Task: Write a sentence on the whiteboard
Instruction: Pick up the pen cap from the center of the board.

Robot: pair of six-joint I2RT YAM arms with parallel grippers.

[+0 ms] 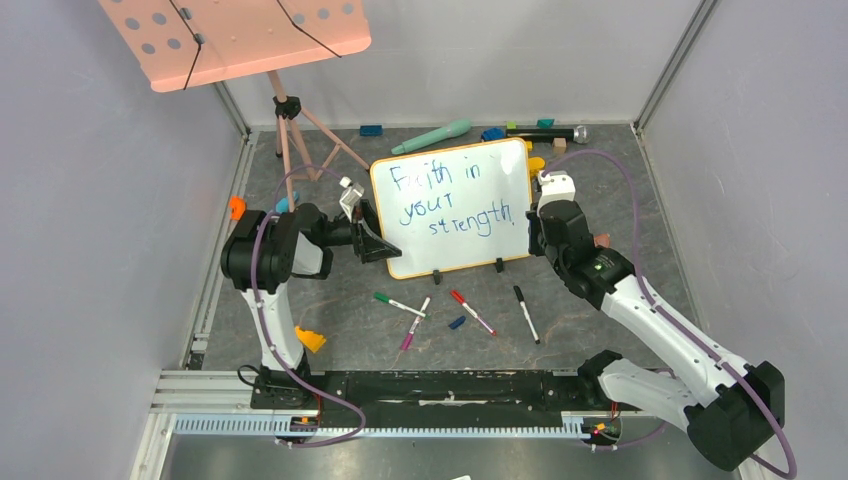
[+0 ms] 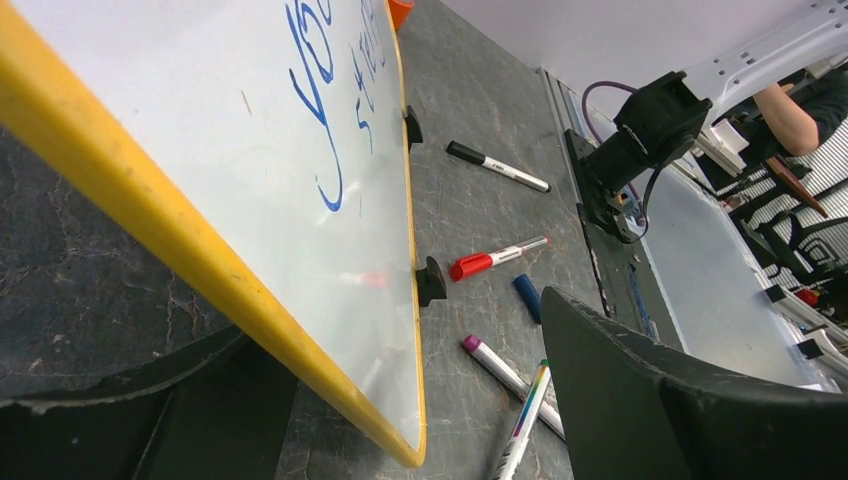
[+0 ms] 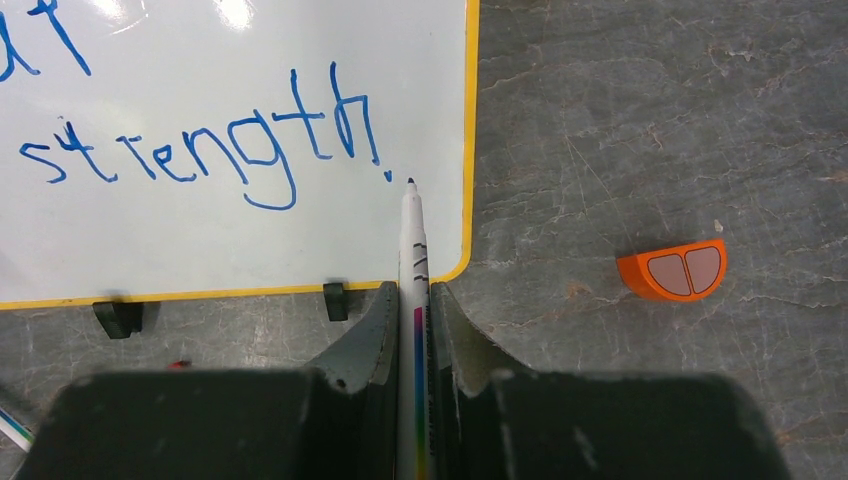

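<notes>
The grey marbled table point(image 1: 640, 200) carries everything. At its far left corner stands a music stand with a pink perforated tray point(image 1: 240, 35).

The whiteboard point(image 1: 510, 185) sits mid-table between the two arms. It is propped at a tilt on two black clip feet point(image 3: 118, 315) along its lower edge, and its frame is yellow-orange. The sentence point(image 1: 475, 222) is written on it in blue marker in three lines: "Faith in", "your", "strength.".

The left gripper point(image 1: 370, 238) is at the board's lower left corner. Its jaws stand wide with the yellow frame running between them. The wrist view shows a clear gap between the board's face and the finger on that side. I cannot tell whether the finger behind the board touches it.

The right gripper point(image 3: 413, 292) is clamped narrow on a white marker point(image 3: 412, 235) with a rainbow stripe down its barrel. The black print on the barrel is too small to read. The dark tip lies just beside the full stop, near the board's lower right corner. I cannot tell whether it touches the surface.

Four loose pens lie in front of the board: a green-capped one point(image 1: 398, 303), a purple one point(image 1: 414, 322), a red one point(image 1: 471, 312) and a black one point(image 1: 526, 314). A blue cap point(image 1: 457, 322) lies among them. A small orange half-round piece point(image 3: 672, 270) lies to the right of the board, apart from it.
</notes>
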